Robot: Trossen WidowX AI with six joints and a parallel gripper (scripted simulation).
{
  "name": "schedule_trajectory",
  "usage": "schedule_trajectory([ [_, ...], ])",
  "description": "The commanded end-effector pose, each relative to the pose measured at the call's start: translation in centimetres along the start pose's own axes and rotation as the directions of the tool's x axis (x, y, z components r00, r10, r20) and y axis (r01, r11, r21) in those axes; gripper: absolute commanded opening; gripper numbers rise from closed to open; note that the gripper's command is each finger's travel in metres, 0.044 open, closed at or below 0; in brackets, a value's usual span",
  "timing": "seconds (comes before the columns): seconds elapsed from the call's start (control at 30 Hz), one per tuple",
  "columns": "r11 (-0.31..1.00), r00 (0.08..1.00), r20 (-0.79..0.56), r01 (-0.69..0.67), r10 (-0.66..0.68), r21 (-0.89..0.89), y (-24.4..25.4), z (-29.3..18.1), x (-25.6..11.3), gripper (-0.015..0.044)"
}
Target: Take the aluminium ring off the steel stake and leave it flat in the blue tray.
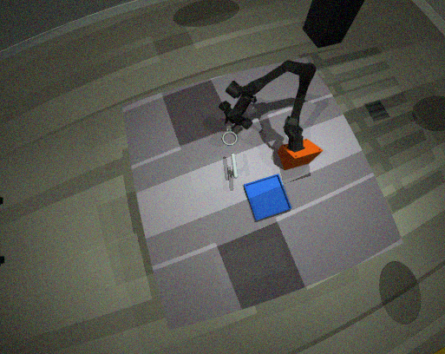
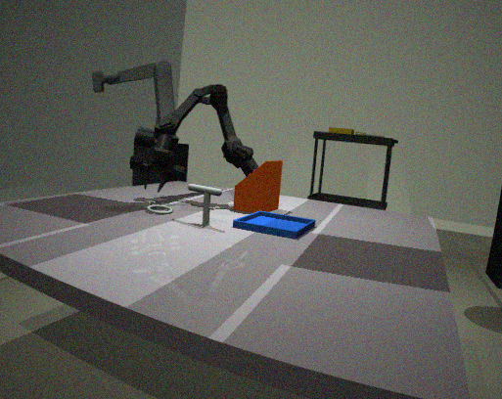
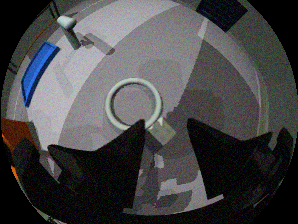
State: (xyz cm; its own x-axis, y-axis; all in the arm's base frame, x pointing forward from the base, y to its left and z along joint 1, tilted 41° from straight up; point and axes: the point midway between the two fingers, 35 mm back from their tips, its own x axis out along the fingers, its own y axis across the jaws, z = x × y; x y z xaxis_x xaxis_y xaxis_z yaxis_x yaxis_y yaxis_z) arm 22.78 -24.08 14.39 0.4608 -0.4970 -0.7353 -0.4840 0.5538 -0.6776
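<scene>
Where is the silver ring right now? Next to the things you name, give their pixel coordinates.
The ring (image 1: 223, 140) (image 2: 159, 213) (image 3: 108, 106) lies off the stake (image 2: 205, 210) (image 3: 71, 38); in the exterior view it's left of the stake, below the gripper's fingertips.

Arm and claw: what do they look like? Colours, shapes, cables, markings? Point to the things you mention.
The arm (image 1: 300, 93) (image 2: 222, 114) is matte black, with slim links and chunkier joints. The claw (image 1: 230, 123) (image 2: 154, 188) (image 3: 166, 123) is black too, its two fingers wide at the root and tapering to points. I can't make out cables or markings on either; the pictures are dark and grainy.
</scene>
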Motion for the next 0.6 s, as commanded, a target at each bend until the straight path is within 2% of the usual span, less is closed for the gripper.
schedule_trajectory([
  [0.0,0.993,0.999,-0.026,-0.016,0.019,0.121,-0.12,-0.05,0.27,0.02],
  [0.27,0.924,0.996,-0.077,-0.022,0.055,0.382,-0.06,-0.09,0.54,0.02],
  [0.57,0.769,0.986,-0.136,0.017,0.092,0.639,-0.03,-0.12,0.78,0.02],
])
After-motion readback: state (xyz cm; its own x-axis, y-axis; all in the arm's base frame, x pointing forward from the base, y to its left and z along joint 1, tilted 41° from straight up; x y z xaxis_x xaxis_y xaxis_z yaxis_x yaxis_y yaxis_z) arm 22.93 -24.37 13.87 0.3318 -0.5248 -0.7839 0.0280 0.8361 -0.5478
